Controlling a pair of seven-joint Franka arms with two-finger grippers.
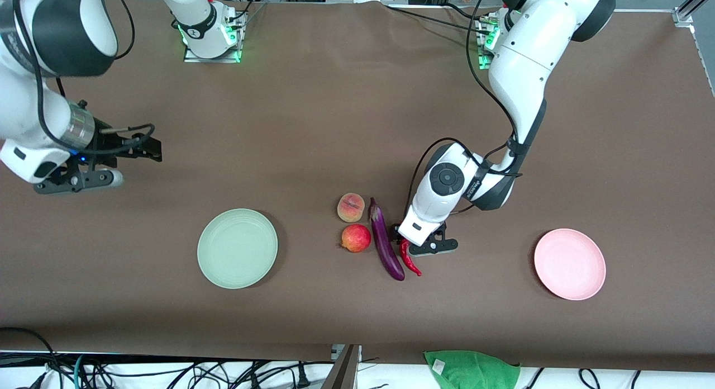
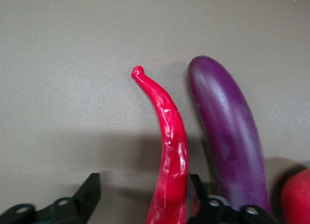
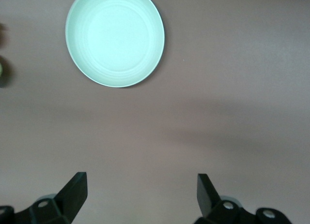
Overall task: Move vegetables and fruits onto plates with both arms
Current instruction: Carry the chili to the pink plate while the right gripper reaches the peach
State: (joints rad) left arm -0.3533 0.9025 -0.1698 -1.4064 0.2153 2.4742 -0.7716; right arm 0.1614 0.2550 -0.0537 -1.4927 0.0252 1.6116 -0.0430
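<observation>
A: Where's the right gripper [image 3: 140, 192]?
B: Up over bare surface [image 1: 313, 109] toward the right arm's end, fingers wide; mint plate [image 1: 237, 248] lies clear-edged.
A: And around the eggplant [image 1: 386, 241]?
B: Peach [image 1: 351, 207] and pomegranate [image 1: 356, 238] beside it; chili [image 1: 409, 257] alongside, left gripper [image 1: 403, 243] down astride it, fingers wide; pink plate [image 1: 570, 264] well apart.

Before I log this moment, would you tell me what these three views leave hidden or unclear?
- Chili pepper stem end: in the front view the left gripper covers it; the left wrist view's edge cuts it off.
- Whether the pads touch the chili: contact lies out of frame.
- Eggplant: the left wrist view shows only part.
- Pomegranate: only a red sliver at that view's edge.
- Right gripper hangs open over bare table; its fingertips are hard to make out in the front view.
</observation>
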